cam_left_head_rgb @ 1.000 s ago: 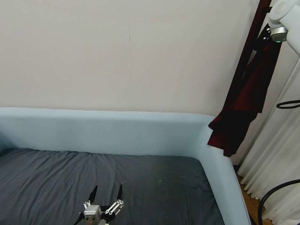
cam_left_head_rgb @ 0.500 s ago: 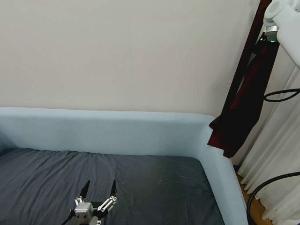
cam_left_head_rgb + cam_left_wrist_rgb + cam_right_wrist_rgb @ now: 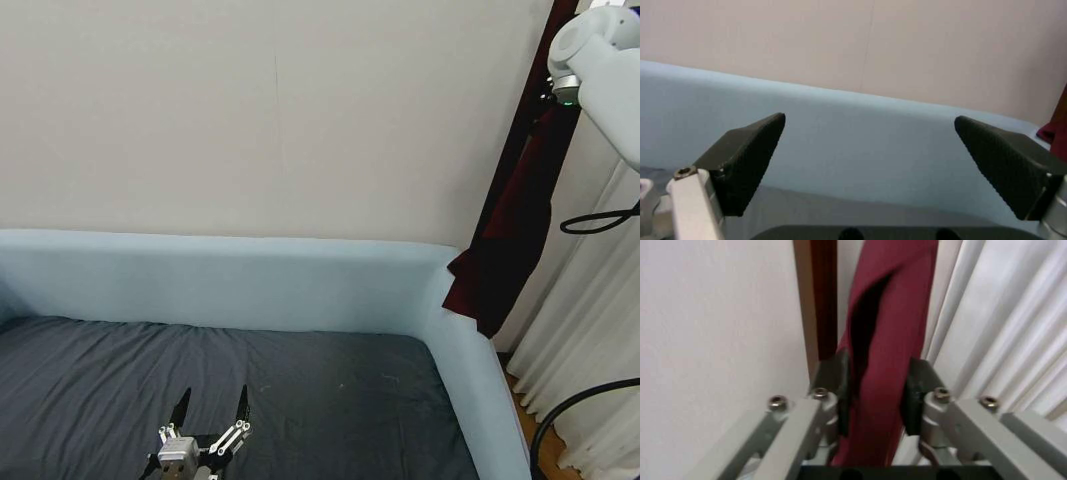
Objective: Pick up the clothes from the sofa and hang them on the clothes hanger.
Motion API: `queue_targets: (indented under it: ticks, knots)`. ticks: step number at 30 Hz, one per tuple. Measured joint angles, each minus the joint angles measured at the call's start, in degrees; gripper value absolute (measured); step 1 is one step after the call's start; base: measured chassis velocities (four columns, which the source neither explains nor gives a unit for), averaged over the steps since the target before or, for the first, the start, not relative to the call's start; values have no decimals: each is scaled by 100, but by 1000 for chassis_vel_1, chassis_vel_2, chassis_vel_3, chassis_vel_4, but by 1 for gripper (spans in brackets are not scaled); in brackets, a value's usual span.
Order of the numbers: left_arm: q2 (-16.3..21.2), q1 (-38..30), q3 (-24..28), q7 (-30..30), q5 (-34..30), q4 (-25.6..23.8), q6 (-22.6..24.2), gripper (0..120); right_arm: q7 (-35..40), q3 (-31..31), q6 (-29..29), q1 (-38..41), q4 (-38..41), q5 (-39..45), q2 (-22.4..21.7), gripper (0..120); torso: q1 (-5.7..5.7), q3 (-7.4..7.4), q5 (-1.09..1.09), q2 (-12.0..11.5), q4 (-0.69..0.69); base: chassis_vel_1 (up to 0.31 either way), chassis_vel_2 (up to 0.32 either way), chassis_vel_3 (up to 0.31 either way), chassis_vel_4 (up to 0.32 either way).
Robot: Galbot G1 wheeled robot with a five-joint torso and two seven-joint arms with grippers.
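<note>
A dark red garment (image 3: 508,245) hangs beside the sofa's right end, along a dark wooden hanger pole (image 3: 532,95). My right arm (image 3: 592,62) reaches up to the top of that pole. In the right wrist view my right gripper (image 3: 873,387) is opening around a fold of the red garment (image 3: 883,325), with the pole (image 3: 817,300) just behind it. My left gripper (image 3: 211,415) hovers low over the sofa's dark grey seat (image 3: 330,400), open and holding nothing. In the left wrist view its fingers (image 3: 747,160) stand wide apart facing the backrest.
The light blue sofa backrest (image 3: 230,280) and right armrest (image 3: 470,380) border the seat. White curtains (image 3: 590,340) hang at the right behind the garment, and black cables (image 3: 600,215) loop off my right arm. A plain wall (image 3: 250,110) lies behind.
My right arm has shifted left and closer to the pole, and the red garment now hangs narrower against it. The left gripper has risen slightly and moved a little left.
</note>
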Motion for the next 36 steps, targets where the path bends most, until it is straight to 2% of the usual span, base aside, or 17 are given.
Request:
queue_targets:
  ticks: [3,5,8,12,14,17,18,19,21,23,27,29,30,31,33,34,36]
  knots:
    - [31,-8,0,0,0,-9,-1,100,2,-87,0,67,289,1,-130,35,0,0,0,0,-1,0,0,0,0]
    - [48,-34,-10,-4,-9,-9,1,100,98,-164,0,159,653,7,-278,46,0,0,1,0,-2,0,0,0,0]
    - [45,-36,-4,-8,-14,-8,2,100,239,-275,0,299,1108,197,-463,54,0,0,0,0,-1,0,0,0,0]
    - [37,-45,33,-8,-15,20,5,100,409,-438,0,433,1920,303,-857,73,-2,-1,-2,1,-1,0,0,0,0]
    - [45,-55,38,-8,-23,25,13,100,427,-481,0,439,2126,230,-965,77,-1,0,0,0,-2,0,0,0,0]
    - [66,-107,53,0,-48,74,13,100,268,-311,329,312,3049,176,-1397,91,-1,-1,-2,0,-3,0,0,0,0]
    - [66,-107,53,0,-48,74,13,100,268,-311,329,312,3049,176,-1397,91,-1,-1,-2,0,-3,0,0,0,0]
    - [66,-120,59,8,-55,92,2,100,73,-224,591,170,3375,160,-1552,96,-1,-1,-5,1,-2,0,0,0,0]
    - [59,-137,76,32,-71,123,-9,100,-395,64,1070,-261,4168,172,-1882,99,-1,1,3,0,-1,0,0,0,0]
    - [57,-138,79,35,-71,126,-11,100,-463,133,1131,-342,4300,194,-1933,100,-1,1,4,0,0,0,0,0,0]
    - [14,-135,122,63,-65,195,-31,100,-799,725,1328,-1298,5896,807,-2531,100,-1,0,-1,0,0,0,0,0,0]
    - [14,-135,122,63,-65,195,-31,100,-799,725,1328,-1298,5896,807,-2531,100,-1,0,-1,0,0,0,0,0,0]
    - [-54,-135,141,73,-72,267,-44,100,-1137,1006,1539,-2018,6815,793,-2934,100,-1,-1,0,1,-4,0,0,0,0]
    - [-96,-135,145,85,-70,315,-57,100,-1318,1233,1737,-2502,7178,630,-3115,100,-1,0,0,0,-2,0,0,0,0]
    - [-143,-129,152,105,-62,371,-81,100,-1570,1887,2011,-3471,7565,280,-3308,100,-1,-1,0,1,-2,0,0,0,0]
    - [-143,-129,152,105,-62,371,-81,100,-1570,1887,2011,-3471,7565,280,-3308,100,-1,-1,0,1,-2,0,0,0,0]
    - [-169,-134,152,134,-52,430,-112,100,-1665,2277,2185,-4527,7770,-40,-3419,100,-1,0,2,0,-3,0,0,0,0]
